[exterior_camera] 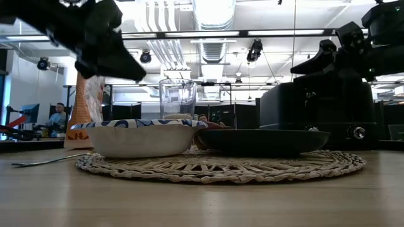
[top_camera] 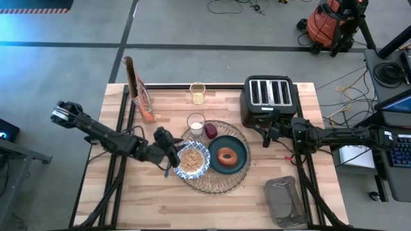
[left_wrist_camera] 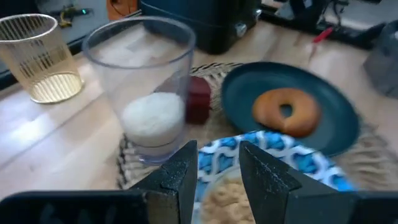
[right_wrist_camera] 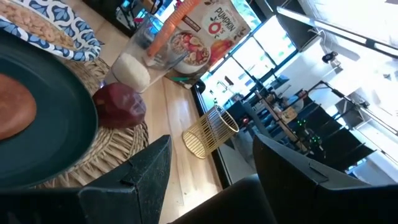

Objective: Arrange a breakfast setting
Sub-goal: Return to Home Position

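Note:
The round woven placemat (top_camera: 218, 183) lies mid-table. On it stand the dark teal plate (top_camera: 239, 163) with the browned bagel (top_camera: 226, 156), the blue-and-white bowl (top_camera: 192, 160) holding cereal, the clear glass (top_camera: 196, 123) and the red fruit (top_camera: 211, 131). A spoon (exterior_camera: 38, 162) lies on the table left of the mat. My left gripper (top_camera: 174, 155) hangs open and empty above the bowl's left rim (left_wrist_camera: 273, 149), clear of it in the low view (exterior_camera: 120, 63). My right gripper (top_camera: 265, 136) is open and empty, right of the mat, in front of the toaster.
The black toaster (top_camera: 268, 99) stands at the back right. The cereal bag (top_camera: 138, 90) stands at the back left and a gold wire cup (top_camera: 198, 93) at the back middle. A grey object (top_camera: 282, 202) lies at the near right corner. Bare wood shows at the near left.

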